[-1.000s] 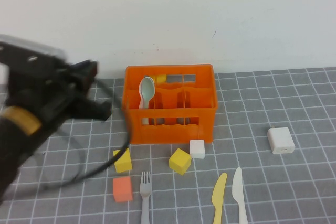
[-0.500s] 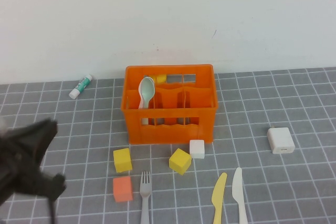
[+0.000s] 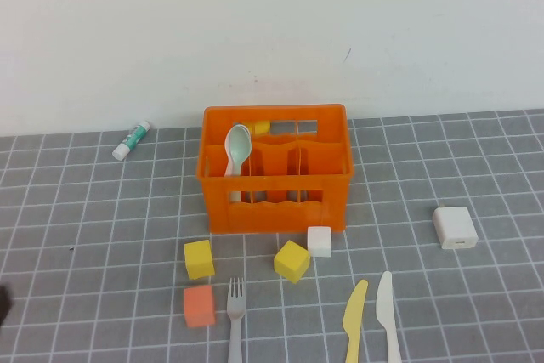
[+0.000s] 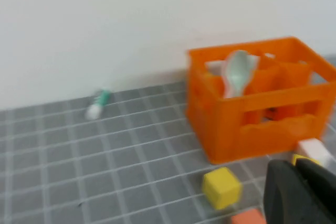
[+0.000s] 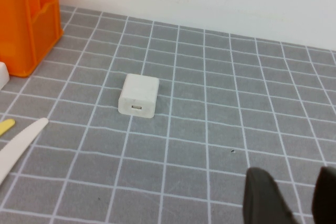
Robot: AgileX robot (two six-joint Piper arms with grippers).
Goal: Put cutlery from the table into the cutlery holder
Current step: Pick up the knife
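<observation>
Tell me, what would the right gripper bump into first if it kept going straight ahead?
Probably nothing soon: ahead of the open right gripper is bare table; the white charger block sits off to one side.

**Plastic, foam and a matt gridded mat**

The cutlery holder [image 3: 274,183] looks like moulded orange plastic, smooth with a slight sheen. The mint green spoon [image 3: 237,147] in it is glossy plastic. The grey fork [image 3: 235,312], yellow knife [image 3: 354,320] and white knife [image 3: 388,312] look like smooth matt plastic. The table [image 3: 102,227] is a dull grey, unreflective surface. Ahead of the right gripper [image 5: 287,195], whose dark fingers look matt, lies a smooth white block [image 5: 138,95]. The yellow cube [image 4: 221,187] near the left gripper [image 4: 300,192] looks soft and matt, like foam.
</observation>
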